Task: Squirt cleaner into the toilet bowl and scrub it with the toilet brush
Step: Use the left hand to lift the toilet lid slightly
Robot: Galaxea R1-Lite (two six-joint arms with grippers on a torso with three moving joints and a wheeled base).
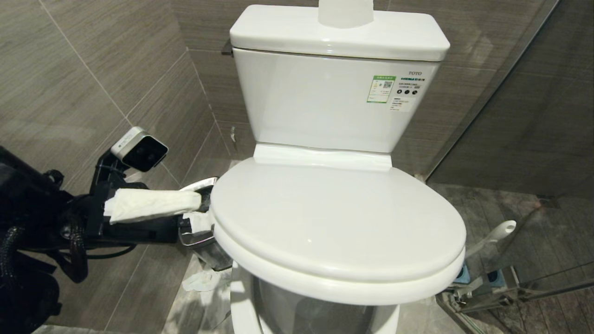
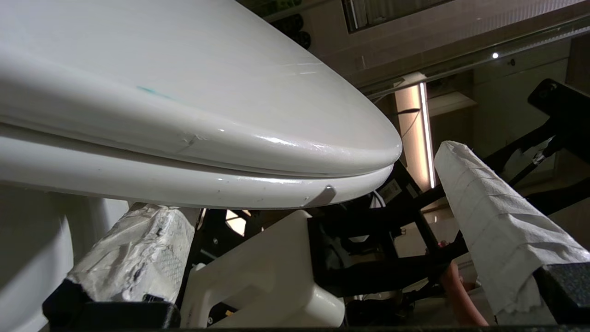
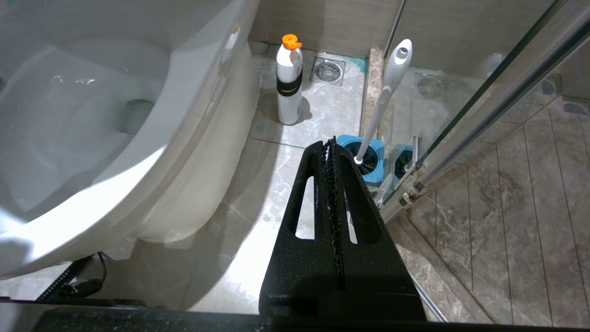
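Note:
The toilet bowl [image 1: 325, 292] stands with its white lid [image 1: 334, 218] and seat partly raised, so the basin shows. My left gripper [image 1: 200, 211] is at the lid's left edge, open, its paper-wrapped fingers [image 1: 153, 204] level and holding nothing. In the left wrist view the lid and seat rim [image 2: 258, 157] lie just ahead of the left gripper [image 2: 299, 180], and a thin turquoise smear of cleaner [image 2: 152, 91] marks the lid. The toilet brush [image 3: 385, 92] stands in its blue holder [image 3: 371, 157] to the toilet's right, its handle [image 1: 499, 232] leaning there. My right gripper [image 3: 329, 143] hangs shut and empty above the floor.
A small steel bin [image 1: 204, 241] sits just under my left gripper. A white bottle with an orange cap [image 3: 289, 83] stands on the floor by a drain [image 3: 327, 70]. A glass shower partition [image 3: 484, 106] closes the right side. The tank [image 1: 338, 93] is behind the lid.

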